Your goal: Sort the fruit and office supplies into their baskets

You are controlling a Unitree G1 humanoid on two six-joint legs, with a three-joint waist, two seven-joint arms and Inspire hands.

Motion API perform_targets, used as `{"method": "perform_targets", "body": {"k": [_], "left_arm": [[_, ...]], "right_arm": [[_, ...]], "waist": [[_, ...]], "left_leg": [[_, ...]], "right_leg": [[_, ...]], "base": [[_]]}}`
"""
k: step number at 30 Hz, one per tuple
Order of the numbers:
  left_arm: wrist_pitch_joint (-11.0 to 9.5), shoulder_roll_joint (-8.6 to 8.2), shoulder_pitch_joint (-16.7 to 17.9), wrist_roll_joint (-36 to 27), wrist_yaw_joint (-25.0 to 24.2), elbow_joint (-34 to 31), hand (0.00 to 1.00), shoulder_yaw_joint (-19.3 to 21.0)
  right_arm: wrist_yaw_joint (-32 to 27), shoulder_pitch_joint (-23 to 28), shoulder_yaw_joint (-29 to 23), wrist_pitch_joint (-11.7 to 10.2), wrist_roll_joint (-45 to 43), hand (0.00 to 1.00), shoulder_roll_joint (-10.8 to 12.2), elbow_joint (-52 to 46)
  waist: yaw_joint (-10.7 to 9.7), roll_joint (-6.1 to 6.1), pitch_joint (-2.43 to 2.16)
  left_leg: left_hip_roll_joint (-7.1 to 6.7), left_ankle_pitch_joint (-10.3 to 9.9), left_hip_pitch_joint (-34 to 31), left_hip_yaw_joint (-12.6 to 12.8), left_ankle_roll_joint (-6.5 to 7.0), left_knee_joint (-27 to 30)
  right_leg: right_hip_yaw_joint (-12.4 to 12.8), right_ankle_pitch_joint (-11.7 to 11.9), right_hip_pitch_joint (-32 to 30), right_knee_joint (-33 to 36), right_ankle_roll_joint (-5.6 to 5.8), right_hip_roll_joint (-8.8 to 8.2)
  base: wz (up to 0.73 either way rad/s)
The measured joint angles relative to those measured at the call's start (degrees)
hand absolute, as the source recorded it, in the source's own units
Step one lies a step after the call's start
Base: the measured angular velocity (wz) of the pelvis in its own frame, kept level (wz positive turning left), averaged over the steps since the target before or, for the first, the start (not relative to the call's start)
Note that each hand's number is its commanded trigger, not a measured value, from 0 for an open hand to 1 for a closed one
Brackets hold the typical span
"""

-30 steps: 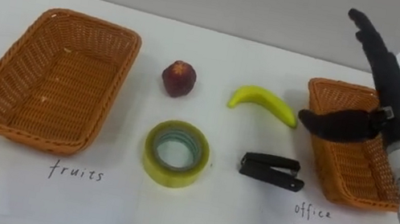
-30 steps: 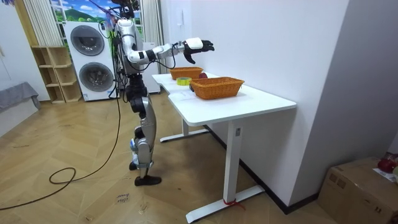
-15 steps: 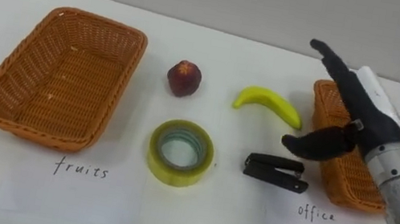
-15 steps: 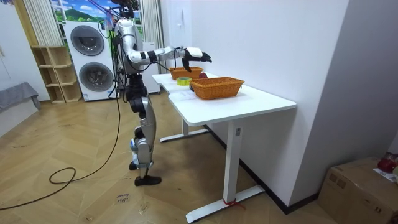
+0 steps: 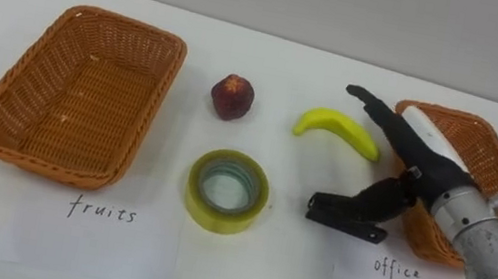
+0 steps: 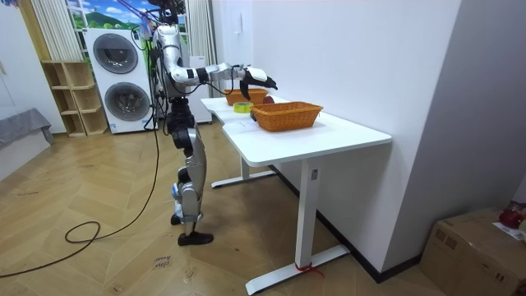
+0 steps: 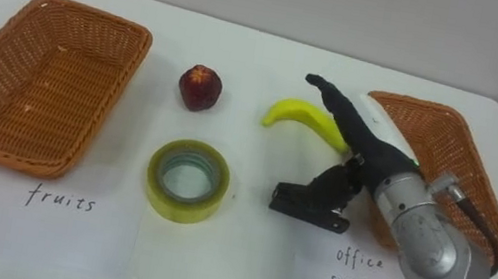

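Note:
A dark red apple (image 5: 233, 96) and a yellow banana (image 5: 337, 129) lie mid-table. In front of them sit a roll of yellow tape (image 5: 226, 190) and a black stapler (image 5: 346, 215). The empty wicker basket (image 5: 73, 100) on the left is labelled fruits. The one on the right (image 5: 487, 154) is labelled office supplies, and my right arm partly covers it. My right hand (image 5: 410, 158) is open and low over the table. Its fingers stretch above the banana's right end and its thumb reaches down onto the stapler. In the room view the right hand (image 6: 251, 76) hangs over the table.
Handwritten labels (image 5: 98, 210) mark the white table (image 5: 257, 273) in front of each basket. I stand at the table's long side. Washing machines (image 6: 123, 78) and wooden shelves (image 6: 70, 99) are behind me.
My right hand has come down and to the left, from high above the office supplies basket to the stapler and banana. The head camera has shifted slightly.

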Motion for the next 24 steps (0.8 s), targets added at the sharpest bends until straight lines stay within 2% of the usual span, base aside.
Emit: {"method": "perform_targets", "body": {"k": [12, 24], "left_arm": [[-0.02, 0.0, -0.56, -0.03, -0.24, 0.0, 0.0, 0.05], [-0.17, 0.02, -0.62, -0.02, -0.76, 0.0, 0.0, 0.04]], "right_arm": [[3.98, 0.0, 0.05, 0.47, -4.02, 0.0, 0.01, -0.24], [4.18, 0.0, 0.05, 0.48, -4.69, 0.0, 0.01, -0.24]], "waist": [[0.49, 0.17, 0.12], [0.54, -0.11, 0.14]], "left_leg": [[0.0, 0.0, 0.01, -0.02, 0.0, 0.06], [0.01, 0.0, -0.03, -0.03, 0.0, 0.06]], "right_leg": [[0.06, 0.02, 0.04, 0.0, 0.0, -0.02], [-0.03, 0.02, 0.03, -0.02, 0.0, -0.03]], "base": [[0.0], [0.0]]}}
